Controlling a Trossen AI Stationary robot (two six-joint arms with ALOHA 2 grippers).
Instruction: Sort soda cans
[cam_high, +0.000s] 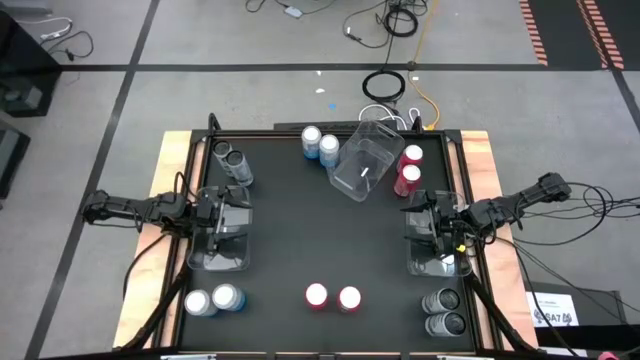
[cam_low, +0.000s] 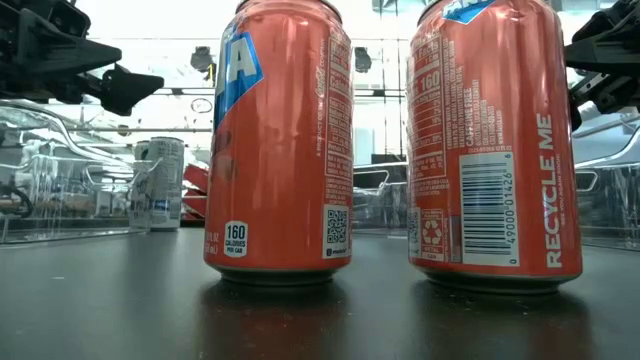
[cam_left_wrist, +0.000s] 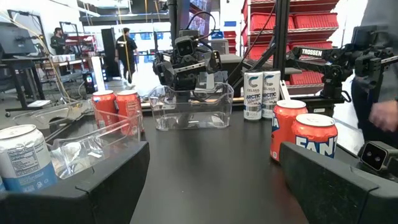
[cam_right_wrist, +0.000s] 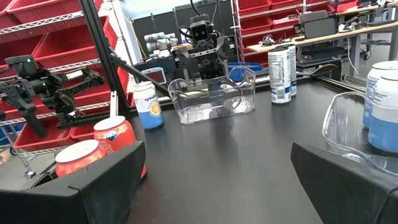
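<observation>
The soda cans (cam_high: 333, 297) stand in same-colour pairs around the table's edges, none yet in a clear bin (cam_high: 221, 232), so sorting looks unstarted, each arm parked over a side bin, left gripper (cam_high: 232, 218) and right gripper (cam_high: 425, 225) both spread and empty.

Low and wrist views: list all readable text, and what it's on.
"RECYCLE ME" and "160": right-hand red can, low view.
"160 CALORIES": left-hand red can, low view; the word is barely legible.
"FAN", cut off: red can, left wrist view.
"CELSIUS" and "ARCTIC": white can, left wrist view.
"TROSSEN": arm link, left wrist view.
Barcode digits "0 49000 01426": right-hand red can, low view.
Nutrition panels: too small.
Right wrist view: nothing legible.
</observation>
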